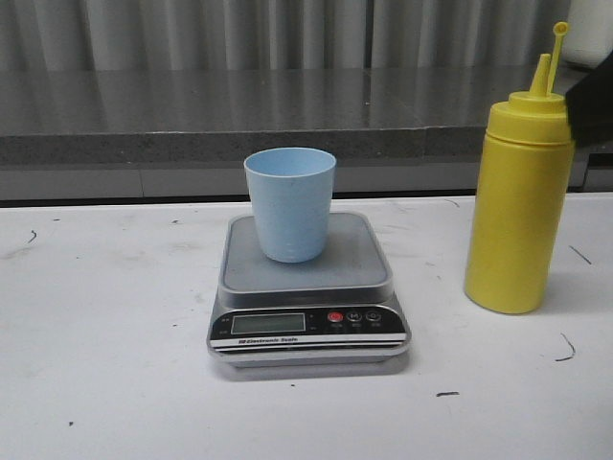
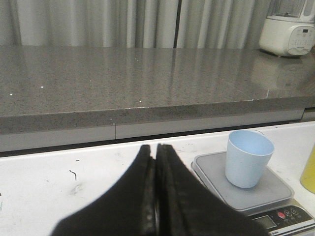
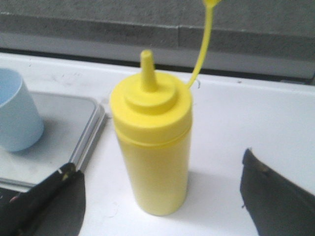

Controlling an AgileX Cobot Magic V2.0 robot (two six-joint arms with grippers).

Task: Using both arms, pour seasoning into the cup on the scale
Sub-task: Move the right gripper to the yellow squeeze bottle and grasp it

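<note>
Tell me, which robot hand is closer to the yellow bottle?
The right. The right gripper is open with its fingers still short of the yellow bottle, not touching. The left gripper is shut, away past the scale.

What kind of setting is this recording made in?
Probably a mock kitchen test bench: a grey speckled stone counter with a white kitchen appliance, grey curtains, and a scuffed white table bearing a silver digital kitchen scale.
</note>
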